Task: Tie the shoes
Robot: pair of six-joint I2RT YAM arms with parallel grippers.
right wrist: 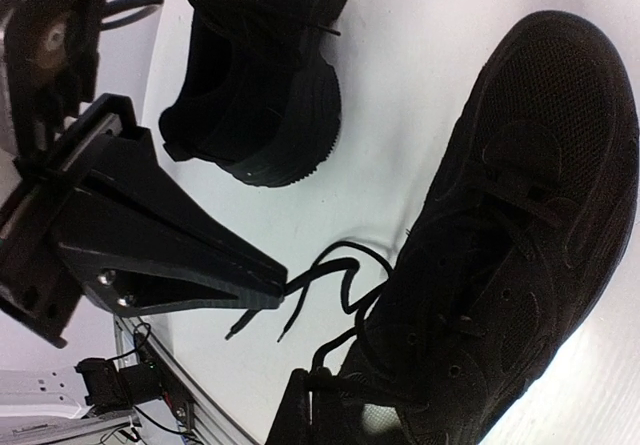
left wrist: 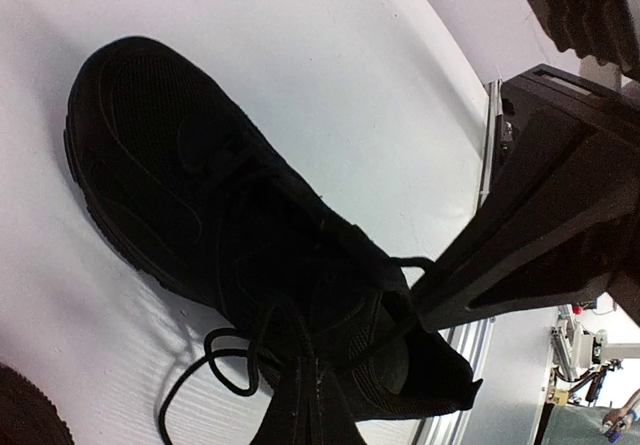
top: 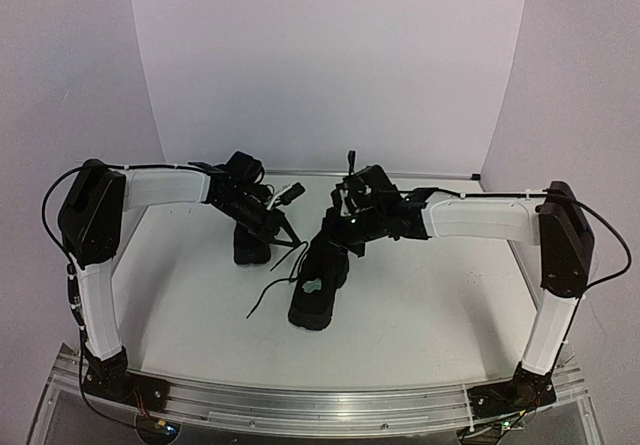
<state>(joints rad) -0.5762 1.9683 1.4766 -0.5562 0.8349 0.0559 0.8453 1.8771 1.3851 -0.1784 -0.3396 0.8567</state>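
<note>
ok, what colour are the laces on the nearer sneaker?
Black, matching the all-black low-top sneaker; its thin laces show best in the right wrist view.

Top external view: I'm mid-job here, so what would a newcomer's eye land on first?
The left gripper and right gripper come close together over the middle of the white table, jaws shut. Below them lie two black shoes: the near shoe, with loose laces trailing to its left, and the far shoe just behind and left of it.

White table [top: 430,305], aluminium rail [top: 300,403]
</note>
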